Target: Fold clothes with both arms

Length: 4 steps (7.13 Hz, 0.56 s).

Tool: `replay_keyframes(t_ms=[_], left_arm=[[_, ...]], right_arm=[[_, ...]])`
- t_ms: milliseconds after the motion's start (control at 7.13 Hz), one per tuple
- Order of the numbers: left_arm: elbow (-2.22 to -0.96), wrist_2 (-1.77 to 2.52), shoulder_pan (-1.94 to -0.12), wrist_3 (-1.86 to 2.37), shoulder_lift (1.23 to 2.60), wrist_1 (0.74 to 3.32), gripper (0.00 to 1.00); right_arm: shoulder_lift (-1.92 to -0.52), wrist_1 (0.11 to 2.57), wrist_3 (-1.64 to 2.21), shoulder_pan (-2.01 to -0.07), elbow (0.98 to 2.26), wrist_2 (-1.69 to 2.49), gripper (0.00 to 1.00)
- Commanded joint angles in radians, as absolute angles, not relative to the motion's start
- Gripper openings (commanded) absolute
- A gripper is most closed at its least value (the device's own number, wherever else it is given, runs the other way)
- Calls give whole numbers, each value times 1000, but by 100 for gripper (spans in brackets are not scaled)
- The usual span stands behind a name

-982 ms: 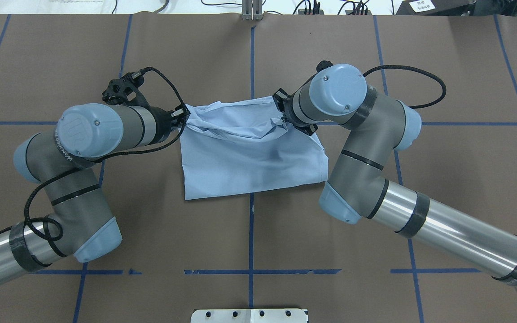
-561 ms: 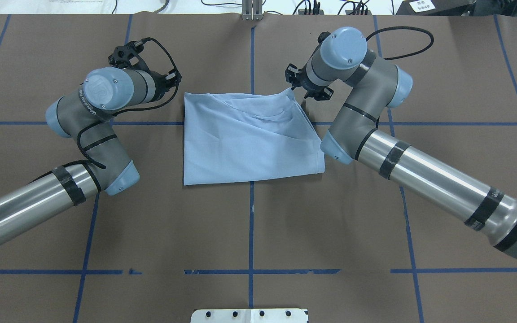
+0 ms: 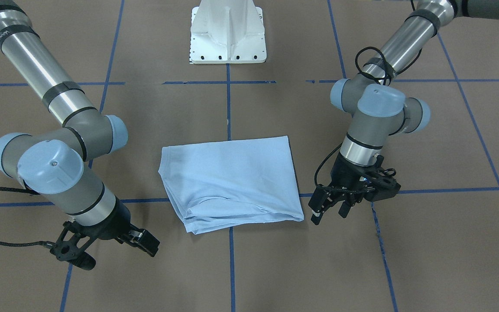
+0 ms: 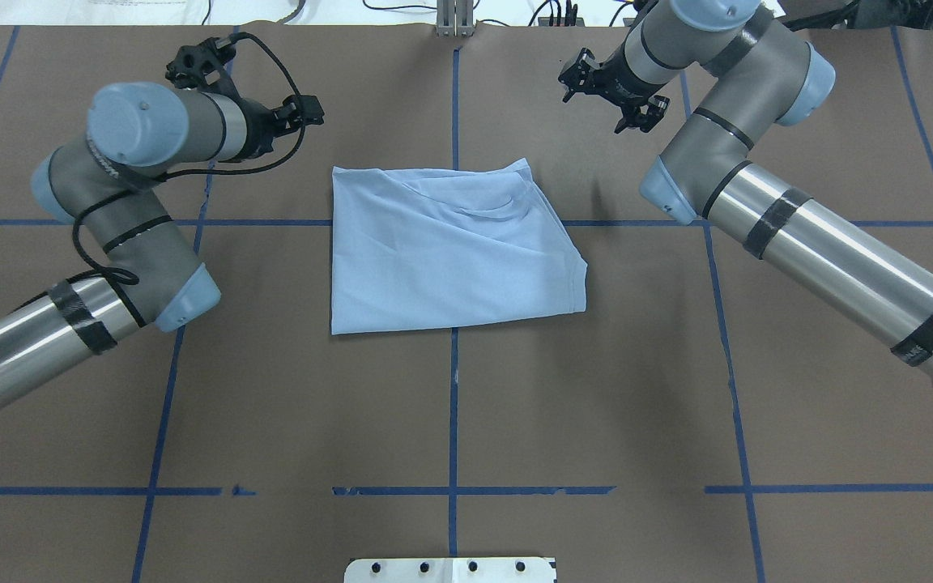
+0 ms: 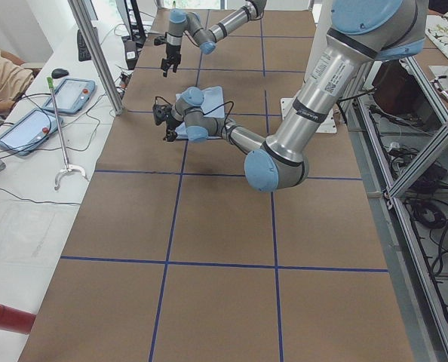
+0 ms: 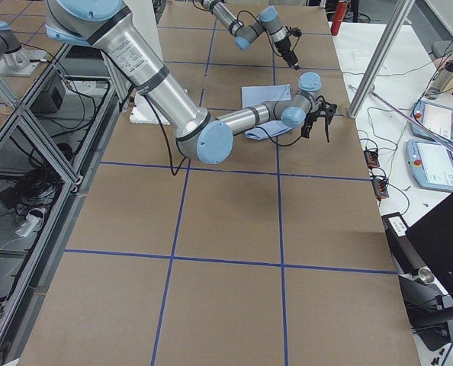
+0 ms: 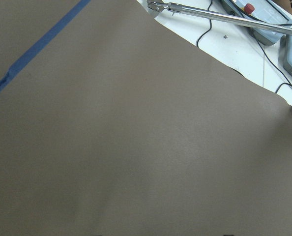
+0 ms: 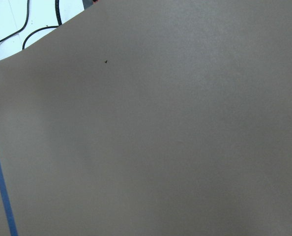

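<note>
One light blue T-shirt (image 4: 450, 251) lies folded in the middle of the bench (image 4: 450, 421), its long axis running left to right. Two hands hang clear of it, beyond its far edge. The left hand (image 4: 298, 113), fingers spread and empty, is nearer, just off the far-left corner. The right hand (image 4: 608, 93) hangs farther off the far-right corner, seemingly agape and empty too

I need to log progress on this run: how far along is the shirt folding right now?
Done: the T-shirt lies folded into a compact, layered, roughly rectangular stack on the table. In hand: nothing; the left gripper and right gripper are off the cloth, one on each side of it. Left: perhaps one more fold, or squaring the slanted edge, if wanted.
</note>
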<state>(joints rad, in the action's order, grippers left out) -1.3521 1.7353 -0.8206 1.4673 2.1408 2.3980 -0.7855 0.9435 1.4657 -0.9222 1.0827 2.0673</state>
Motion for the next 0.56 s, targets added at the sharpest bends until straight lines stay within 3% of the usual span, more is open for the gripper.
replay_keyframes(t_ms=[0,140,421], left_arm=[[-1433,1926,-929,1381,2089,2395,100],[-1456,2015,-980,1294,2047,2395,100],[-1479,2029,-991,1275,2016,2396,100]], right_arm=[[-852,971,1521,-895,1223,2080,1],[-889,986,1529,-855,1303,2076,0],[-852,1005,1575,-714,1289,1915,0]])
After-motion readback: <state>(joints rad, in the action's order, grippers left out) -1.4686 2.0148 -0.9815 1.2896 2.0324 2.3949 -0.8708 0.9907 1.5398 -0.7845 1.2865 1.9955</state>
